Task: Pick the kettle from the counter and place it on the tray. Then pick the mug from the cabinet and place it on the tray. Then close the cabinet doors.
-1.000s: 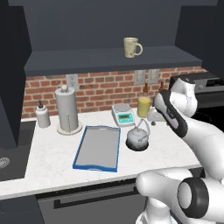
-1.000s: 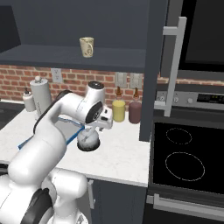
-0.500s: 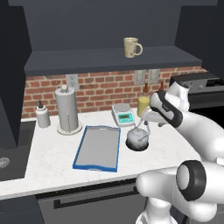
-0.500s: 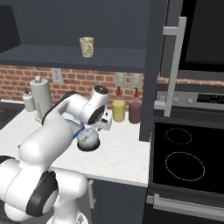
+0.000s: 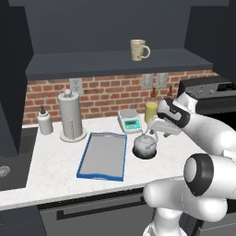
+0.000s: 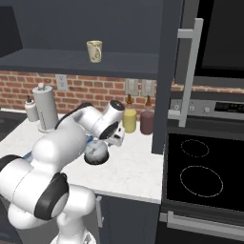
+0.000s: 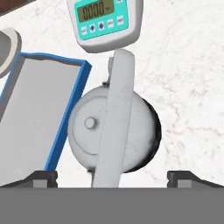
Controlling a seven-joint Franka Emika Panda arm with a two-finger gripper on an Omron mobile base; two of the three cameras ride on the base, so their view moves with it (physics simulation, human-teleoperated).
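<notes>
The squat silver kettle [image 5: 144, 147] [image 6: 96, 153] stands on the marble counter [image 5: 50, 168], just right of the blue-rimmed tray [image 5: 103, 155]. My gripper [image 5: 151, 134] [image 6: 104, 141] hangs open close above it. In the hand view the kettle [image 7: 140, 131] lies between my two fingertips [image 7: 42, 178], its arched handle [image 7: 116, 118] running up the middle, and the tray's rim [image 7: 70, 117] touches its left side. The cream mug [image 5: 139, 50] [image 6: 94, 51] stands on the cabinet shelf [image 5: 115, 65]. An open cabinet door [image 6: 170, 71] with a silver bar handle hangs at the right.
A white scale [image 5: 130, 122] [image 7: 105, 22] sits just behind the kettle. A paper-towel cylinder [image 5: 70, 115] and a small white bottle [image 5: 44, 122] stand at the back left; a yellow bottle [image 6: 128, 119] and a dark red one [image 6: 147, 121] at the back right. The stove [image 6: 200, 167] lies to the right.
My hand has come down and to the left, from above the counter's right side to just over the kettle, with its jaws wide the whole time. Nothing else has moved.
</notes>
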